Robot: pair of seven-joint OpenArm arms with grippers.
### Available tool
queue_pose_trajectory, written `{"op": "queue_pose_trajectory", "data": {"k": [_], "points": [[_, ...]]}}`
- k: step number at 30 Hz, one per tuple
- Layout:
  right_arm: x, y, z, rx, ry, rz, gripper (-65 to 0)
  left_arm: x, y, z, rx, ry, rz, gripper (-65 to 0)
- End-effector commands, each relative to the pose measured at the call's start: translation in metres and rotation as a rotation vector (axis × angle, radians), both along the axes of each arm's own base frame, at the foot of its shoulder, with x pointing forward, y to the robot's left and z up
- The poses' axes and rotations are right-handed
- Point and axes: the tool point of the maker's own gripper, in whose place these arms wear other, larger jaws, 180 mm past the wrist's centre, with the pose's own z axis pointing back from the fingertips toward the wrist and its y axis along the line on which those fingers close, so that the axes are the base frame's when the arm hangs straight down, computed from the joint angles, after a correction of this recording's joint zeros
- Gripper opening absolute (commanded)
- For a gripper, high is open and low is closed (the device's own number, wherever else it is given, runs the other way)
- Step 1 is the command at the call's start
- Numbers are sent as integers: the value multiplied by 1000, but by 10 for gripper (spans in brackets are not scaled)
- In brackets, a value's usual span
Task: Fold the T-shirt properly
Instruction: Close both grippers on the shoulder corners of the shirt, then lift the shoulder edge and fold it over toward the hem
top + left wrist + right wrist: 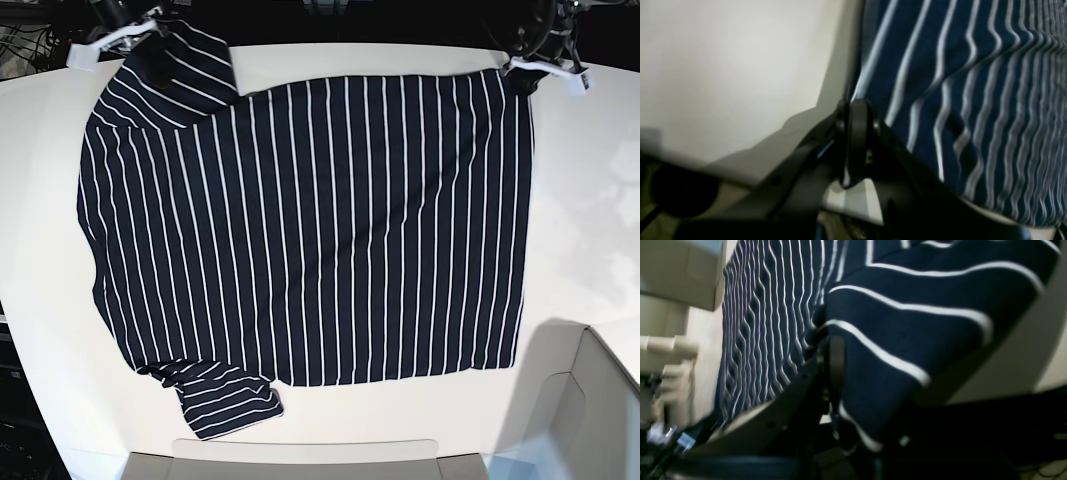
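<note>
We have the T-shirt (310,230) spread flat on the white bench (40,200), filling most of its middle. Our two arms sit at the far edge, one at each far corner of the cloth. Our left gripper (857,133) is clamped on the shirt's edge, a sliver of striped fabric caught between its jaws, with bare bench beside it. Our right gripper (835,373) is likewise pinched tight on a raised fold of the fabric, near the sleeve that bunches at that corner. In the base view, a second sleeve lies crumpled at the near edge.

We judge this to be the start of the first fold: both corners gripped, nothing lifted over yet. The next move calls for raising both corners together and evenly, carrying them toward the near hem, keeping the cloth taut so it lays down without creasing.
</note>
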Motion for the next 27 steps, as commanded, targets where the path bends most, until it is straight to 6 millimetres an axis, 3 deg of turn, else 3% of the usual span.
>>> {"op": "queue_pose_trajectory", "data": {"k": [1, 7, 11, 17, 22, 27], "points": [[1, -4, 8, -7, -23, -1, -650, 7, 13, 17, 46, -49, 0, -650], [3, -20, 13, -47, -36, -27, -650, 13, 32, 39, 77, -23, -17, -650], [9, -22, 15, -56, -48, -15, -650, 49, 31, 46, 32, -33, -45, -650], [45, -30, 4, -150, 48, 112, -650, 73, 26, 52, -21, -64, -19, -650], [84, -29, 11, -208, 51, 221, -650, 96, 33, 56, -57, -81, 95, -650], [116, -23, 14, -302, 62, 304, -650, 119, 28, 58, -98, -110, 143, -650]]}}
